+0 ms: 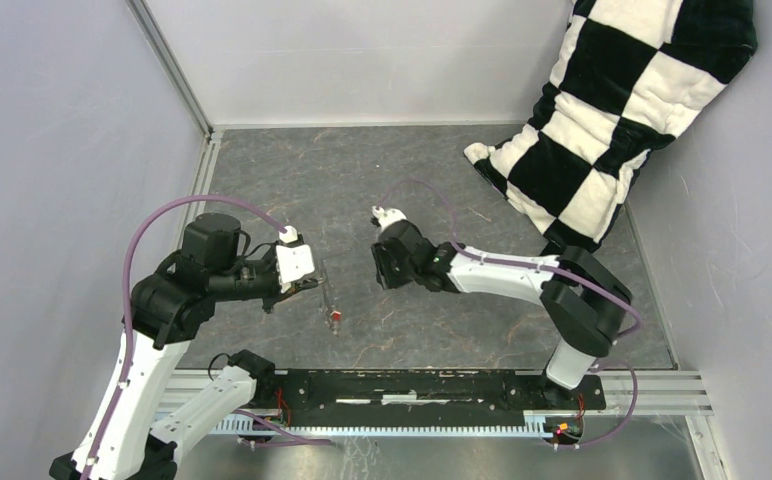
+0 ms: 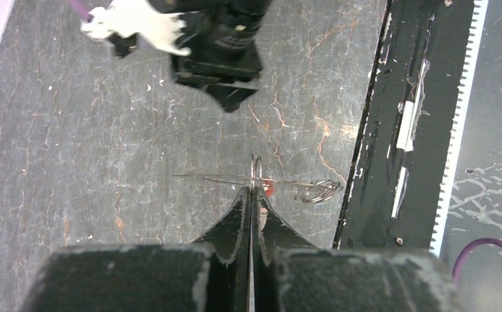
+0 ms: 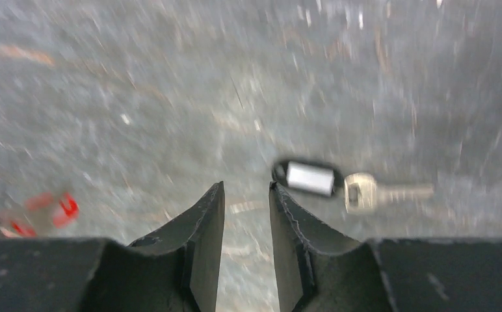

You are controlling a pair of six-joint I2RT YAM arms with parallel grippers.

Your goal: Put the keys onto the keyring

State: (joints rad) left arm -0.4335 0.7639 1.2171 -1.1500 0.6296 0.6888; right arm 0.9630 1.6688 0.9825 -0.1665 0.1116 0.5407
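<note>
Left and right wrist views, with the top view for reference. My left gripper [image 2: 253, 192] is fully closed, pinching the thin wire of the keyring [image 2: 255, 170] between its tips. The ring's long axis runs left to right across the middle of the left wrist frame. The red key [image 2: 269, 188] sits against the wire just right of my fingertips; whether it is threaded on cannot be told.

My right gripper [image 3: 245, 186] stands partly open with nothing between its fingers. The black key [image 3: 310, 177] lies flat on the table [image 3: 170, 78], just beyond and to the right of my right-hand fingertip [image 3: 279, 195], outside the gap. Its long axis runs left to right across the frame, with the dark head and pale spot nearest the fingers and the silver blade pointing to the right edge. This view is blurred, so fine detail is uncertain. In the top view the key is not discernible near the right gripper.

Judgement: the right arm is the nearer and the only free one. The pick probably needs a small shift rightward and forward to bring the head into the gap.
</note>
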